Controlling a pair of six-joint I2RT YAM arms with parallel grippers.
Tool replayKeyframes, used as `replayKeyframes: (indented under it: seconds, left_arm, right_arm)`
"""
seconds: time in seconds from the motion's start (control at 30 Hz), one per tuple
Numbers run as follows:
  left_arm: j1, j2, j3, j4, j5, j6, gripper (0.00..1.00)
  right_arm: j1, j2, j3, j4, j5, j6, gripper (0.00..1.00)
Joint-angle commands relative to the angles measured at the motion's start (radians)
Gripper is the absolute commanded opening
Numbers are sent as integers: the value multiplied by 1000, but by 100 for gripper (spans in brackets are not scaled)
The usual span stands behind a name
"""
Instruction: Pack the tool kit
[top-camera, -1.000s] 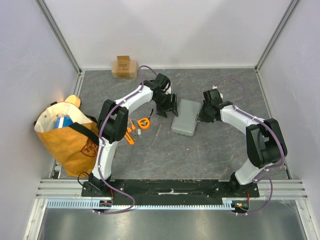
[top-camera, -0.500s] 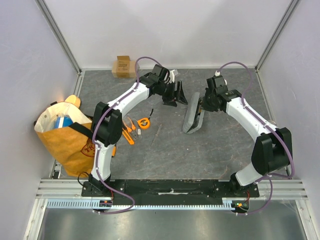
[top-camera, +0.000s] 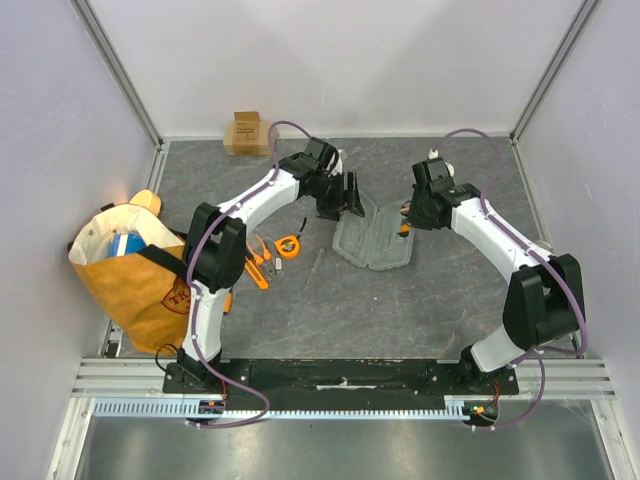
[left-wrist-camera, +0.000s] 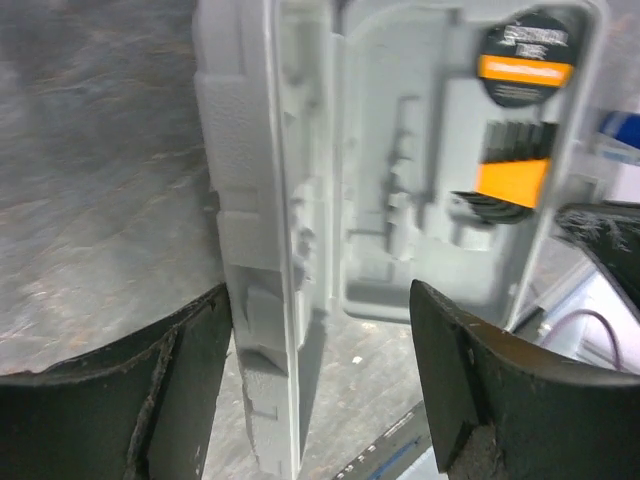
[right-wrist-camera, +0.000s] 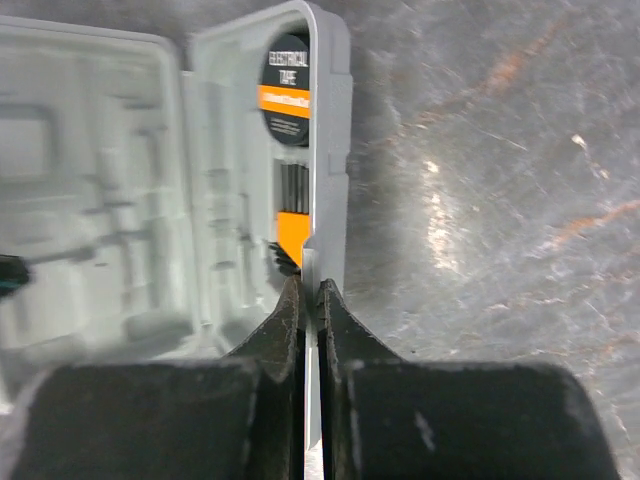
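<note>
The grey tool kit case (top-camera: 372, 238) lies open mid-table, its two halves spread apart. My right gripper (top-camera: 406, 214) is shut on the rim of the case's right half (right-wrist-camera: 325, 150). That half holds a roll of black tape (right-wrist-camera: 287, 88) and an orange holder (right-wrist-camera: 290, 232). My left gripper (top-camera: 350, 197) is open at the case's far left edge. In the left wrist view the left half's rim (left-wrist-camera: 250, 250) stands between my spread fingers (left-wrist-camera: 190, 380). Orange-and-black pliers (top-camera: 262, 266), a tape measure (top-camera: 287, 245) and a thin screwdriver (top-camera: 313, 269) lie left of the case.
A small brown cardboard box (top-camera: 248, 132) sits at the far wall. A yellow-orange bag (top-camera: 135, 275) stands at the left edge. Light walls enclose the table on three sides.
The case lay shut, then was tipped up on its edge, and now lies open. My right gripper holds one half throughout. My left gripper moved from the case's side to its far left edge.
</note>
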Motion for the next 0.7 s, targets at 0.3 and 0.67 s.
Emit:
replayKeyframes:
  seconds: [0.3, 0.67]
  left_arm:
    - [51, -58, -54, -122, -311, 32, 89]
    - [134, -241, -179, -157, -435, 84, 93]
  right_arm:
    - [-143, 95, -69, 129, 231, -159, 13]
    - [-142, 54, 48, 143, 156, -124, 85]
